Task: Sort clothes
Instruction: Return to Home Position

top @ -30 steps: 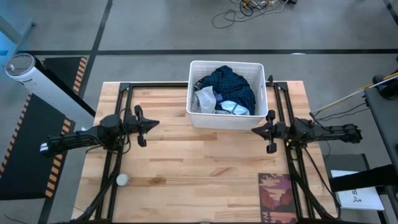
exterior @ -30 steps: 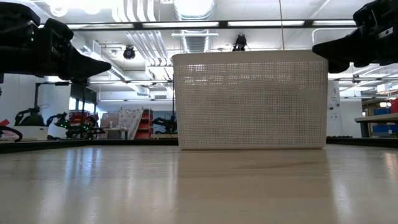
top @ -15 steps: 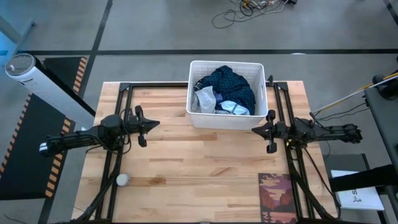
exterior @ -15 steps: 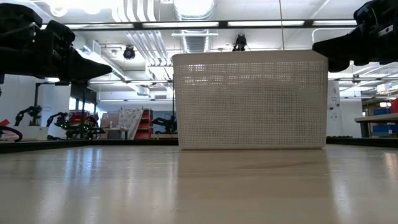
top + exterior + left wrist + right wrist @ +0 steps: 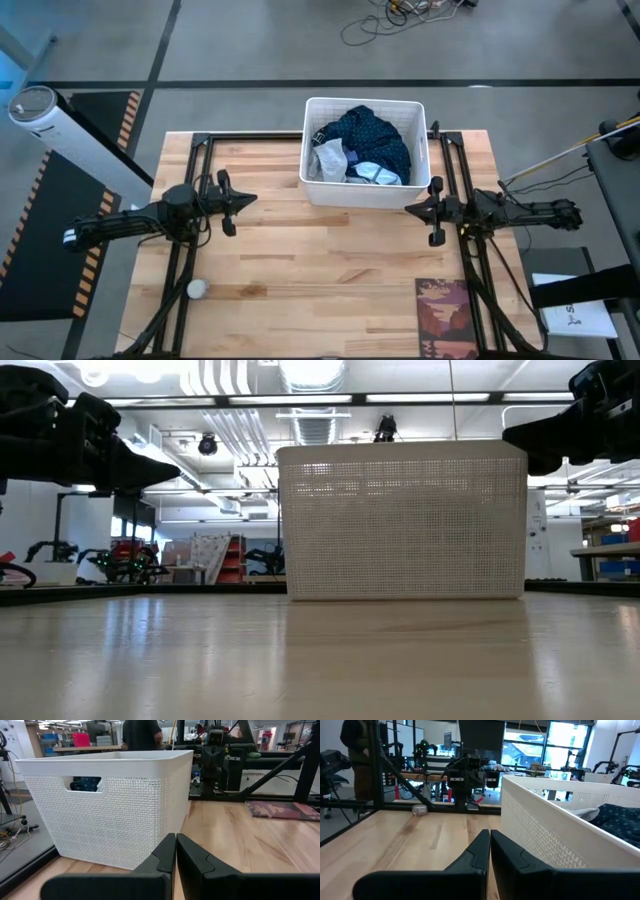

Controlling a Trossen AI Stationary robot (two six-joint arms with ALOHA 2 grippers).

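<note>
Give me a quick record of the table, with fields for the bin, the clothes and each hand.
white laundry bin: far middle of the table
clothes: piled in the bin, dark blue dotted garment on top
left hand: shut, empty, raised left of bin
right hand: shut, empty, raised right of bin
other: dark red mat

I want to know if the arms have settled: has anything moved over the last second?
Nothing has visibly changed. The left gripper and the right gripper hover above the table with fingers shut as before, and the clothes lie in the white laundry bin where they were.
</note>
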